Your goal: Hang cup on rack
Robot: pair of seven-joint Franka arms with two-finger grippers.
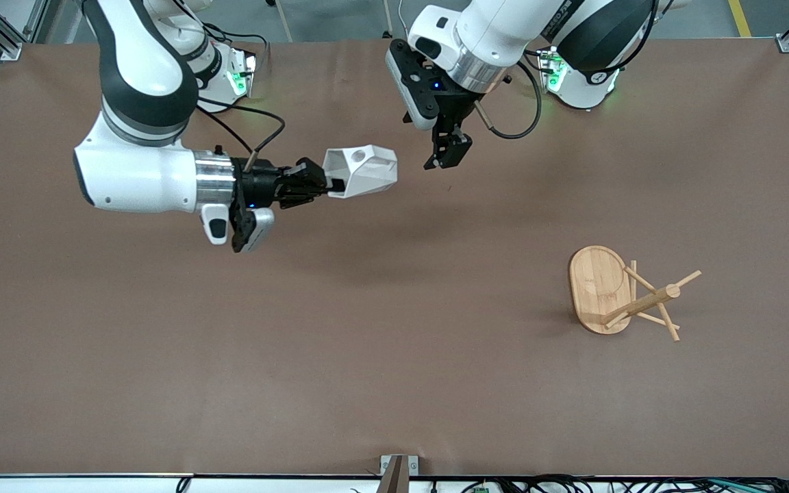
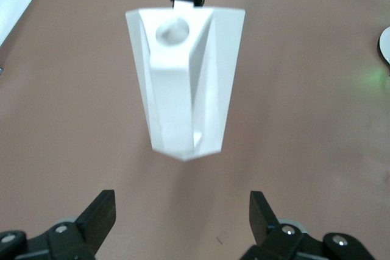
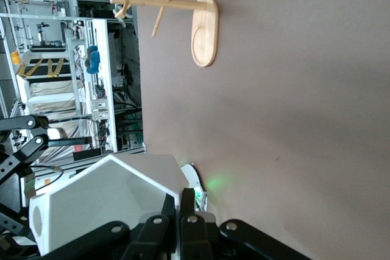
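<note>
With the right tool (image 1: 326, 183) pinching only the cup (image 1: 361, 171) rim, the wide-open left tool (image 1: 446, 152) beside it could knock the cup loose onto the worktop (image 1: 394, 356).

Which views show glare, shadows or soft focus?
Front view: sharp, even light, soft shadow on the table below the cup. Left wrist view: cup bright, nearly washed out. Right wrist view: green glow on the table; rack sharp.
</note>
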